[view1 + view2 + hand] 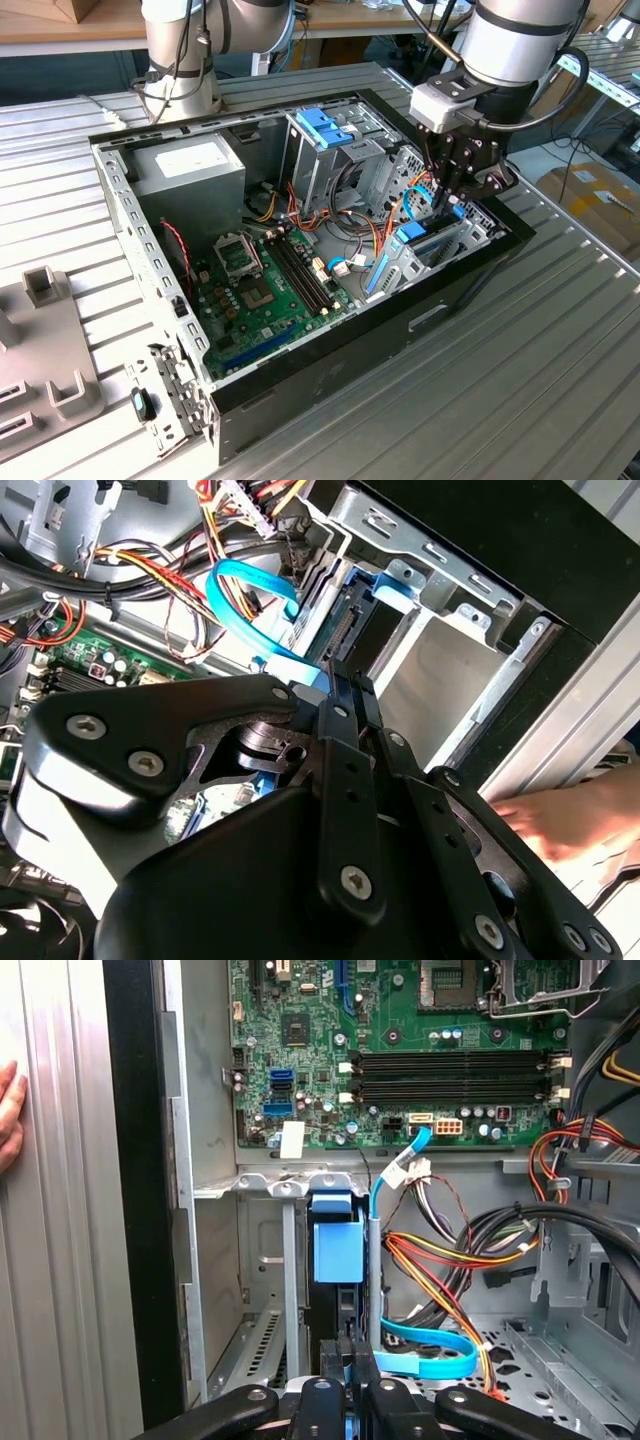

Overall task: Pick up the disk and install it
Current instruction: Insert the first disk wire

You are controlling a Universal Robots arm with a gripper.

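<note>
The disk stands on edge in the metal drive bay beside the computer case wall. The claw is closed just over its upper edge.

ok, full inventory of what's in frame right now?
computer case: one, black, open, on the table
table: one, grey ribbed metal
motherboard: one, green, on the case floor
power supply: one, grey, far corner of the case
drive cage: one, bare metal, inside the case
bracket: one, blue, on top of the drive cage
disk: one, light-blue carrier, on edge in the bay by the case wall
flat cable: one, light blue, looped beside the disk
wires: several, red, orange, yellow, black
fixtures: two, grey, at the exterior view's left
cardboard box: one, brown, beyond the table
hand: one, outside the case wall
gripper: one, black, over the disk
</note>
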